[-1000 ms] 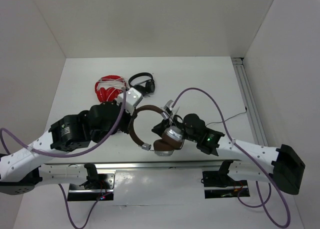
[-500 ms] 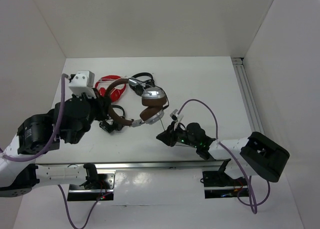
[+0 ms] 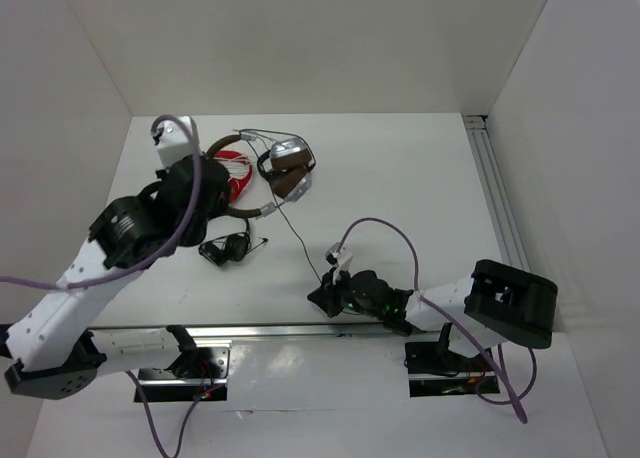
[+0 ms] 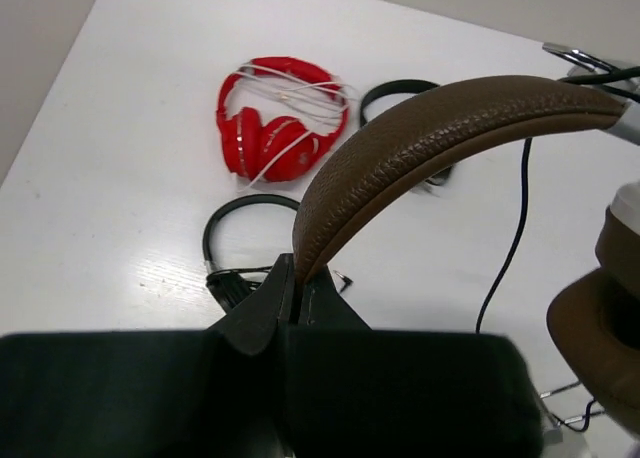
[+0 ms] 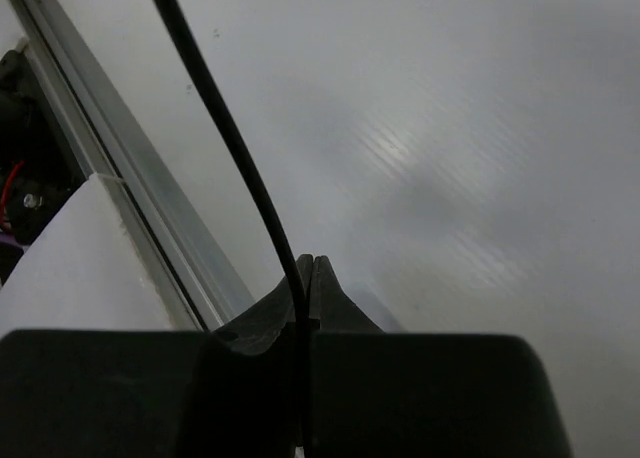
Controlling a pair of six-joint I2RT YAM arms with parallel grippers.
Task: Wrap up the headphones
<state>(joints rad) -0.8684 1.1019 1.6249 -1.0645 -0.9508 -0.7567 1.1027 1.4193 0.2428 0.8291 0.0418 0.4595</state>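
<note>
The headphones [image 3: 290, 168], with a brown headband [image 4: 430, 128] and silver-and-brown earcups [image 4: 610, 328], hang in the air at the back left. My left gripper [image 3: 222, 181] is shut on the headband, which the left wrist view shows pinched between the jaws of the gripper [image 4: 297, 278]. The thin black cable [image 3: 297, 233] runs from the earcups down to my right gripper [image 3: 320, 296], low near the table's front edge. In the right wrist view the cable [image 5: 215, 118] passes into the closed jaws of the gripper [image 5: 306, 268].
A red pair with white cord [image 4: 280, 128] lies at the back left, partly hidden under the left arm [image 3: 236, 166]. One small black pair [image 3: 228, 248] lies below it, another [image 4: 400, 93] behind. A metal rail [image 3: 500, 208] runs along the right side, and another [image 5: 120, 168] along the front edge.
My left gripper has carried the headphones up and toward the back left. My right gripper has moved nearer the front edge and lower, with the cable stretched out between them.
</note>
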